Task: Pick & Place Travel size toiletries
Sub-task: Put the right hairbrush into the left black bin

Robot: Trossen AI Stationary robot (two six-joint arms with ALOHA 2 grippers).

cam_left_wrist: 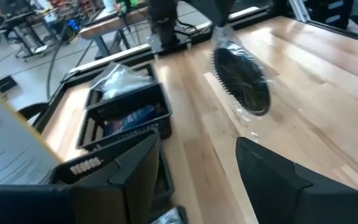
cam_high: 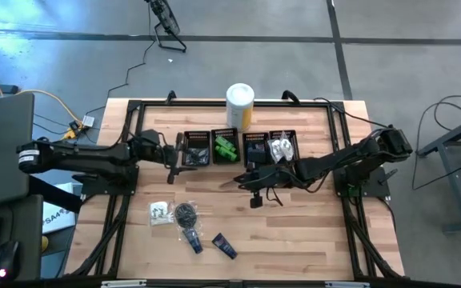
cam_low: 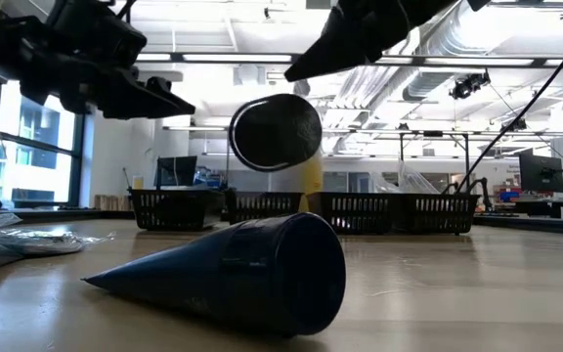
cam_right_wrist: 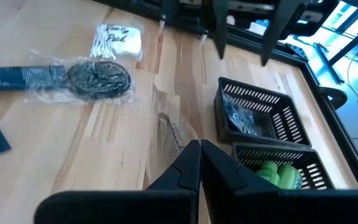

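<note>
My right gripper [cam_high: 232, 182] is over the middle of the table, shut on a black round bundle in a clear bag [cam_low: 275, 132], also visible in the left wrist view as the bundle [cam_left_wrist: 241, 81]. My left gripper [cam_high: 172, 164] hovers open beside the leftmost mesh bin [cam_high: 196, 149], touching nothing. On the near part of the table lie a white sachet [cam_high: 160, 212], another bagged black bundle [cam_high: 186, 213] and two dark blue tubes [cam_high: 224, 246]. Green packets [cam_high: 226, 149] sit in the second bin. My right gripper pinches the clear bag at its top edge [cam_left_wrist: 222, 31] between the two shut fingers, slanting down from the table's right side. The black round bundle hangs below the fingers, lifted clear of the table. In the right wrist view only a bit of clear film [cam_right_wrist: 166, 124] shows.
Four black mesh bins stand in a row at the far side, the right two [cam_high: 254, 146] [cam_high: 283, 146] holding blue and clear items. A white-and-yellow canister [cam_high: 240, 104] stands behind them. A dark blue tube [cam_low: 233, 274] lies close to the near edge.
</note>
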